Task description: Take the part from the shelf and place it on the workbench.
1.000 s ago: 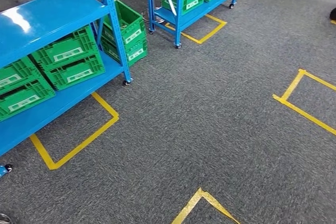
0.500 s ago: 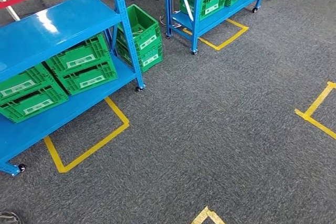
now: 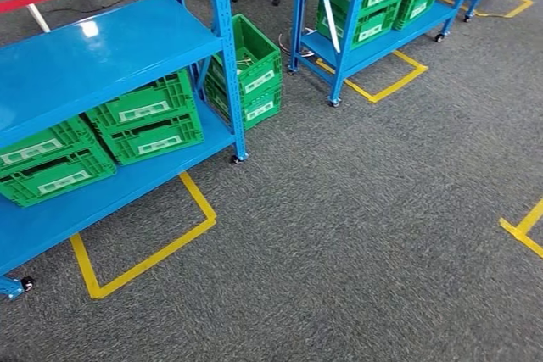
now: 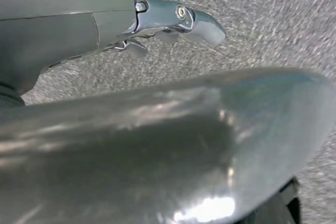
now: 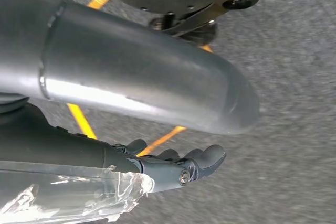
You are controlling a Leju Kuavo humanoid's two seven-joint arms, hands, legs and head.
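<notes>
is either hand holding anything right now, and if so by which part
Nothing is held. The left hand and the right hand both hang over the grey carpet with fingers extended and nothing between them.

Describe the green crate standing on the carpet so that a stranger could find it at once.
Start at the near blue shelf on the left. Just beyond its right-hand post, a green crate stands on the grey carpet, not on a shelf board. Unlike the closed crates on the bottom board, its top is open.

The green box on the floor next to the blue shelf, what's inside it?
The open green box holds some small pale bits near its back wall, too tiny to name. Its front wall hides the rest of the bottom.
</notes>
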